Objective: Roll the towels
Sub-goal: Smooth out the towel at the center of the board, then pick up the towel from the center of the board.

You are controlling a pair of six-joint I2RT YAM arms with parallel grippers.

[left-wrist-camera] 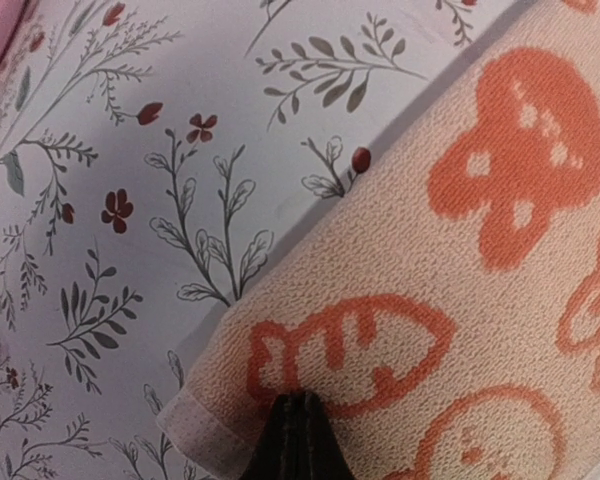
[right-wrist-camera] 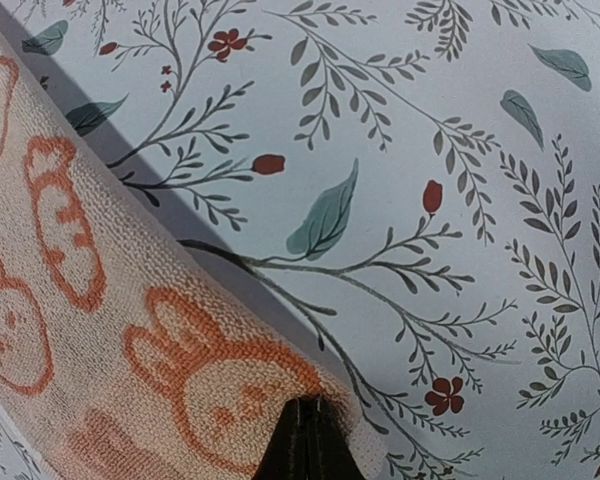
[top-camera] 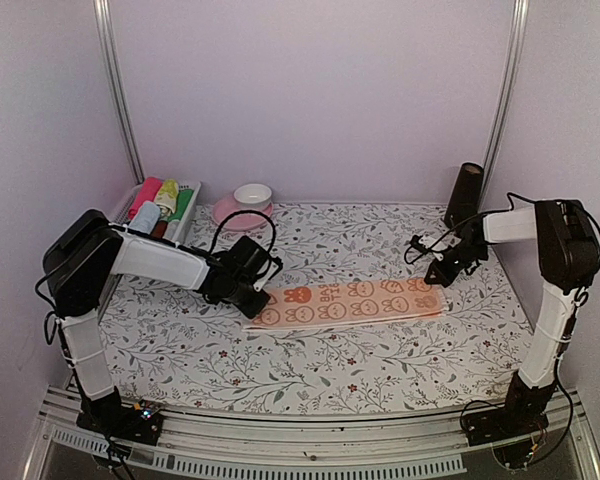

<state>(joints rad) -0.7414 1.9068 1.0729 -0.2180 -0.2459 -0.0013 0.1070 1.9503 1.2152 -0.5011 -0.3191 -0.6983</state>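
Note:
The pale peach towel [top-camera: 350,300] with orange round animal prints lies as a long folded strip across the middle of the floral table sheet. My left gripper [top-camera: 263,293] is shut on the strip's left end. In the left wrist view, the closed tips of that gripper [left-wrist-camera: 298,400] pinch the towel [left-wrist-camera: 460,300] near its hemmed corner. My right gripper [top-camera: 438,277] is shut on the right end. Its closed tips [right-wrist-camera: 313,405] bite the towel [right-wrist-camera: 100,330] at a corner, beside a rabbit print. Both held ends cast a shadow on the sheet.
A grey tray [top-camera: 192,205] at the back left holds several coloured rolls, one of them pale blue [top-camera: 145,217]. A white bowl on a pink plate [top-camera: 242,205] stands next to it. A dark cylinder [top-camera: 467,190] stands at the back right. Metal posts flank the back wall.

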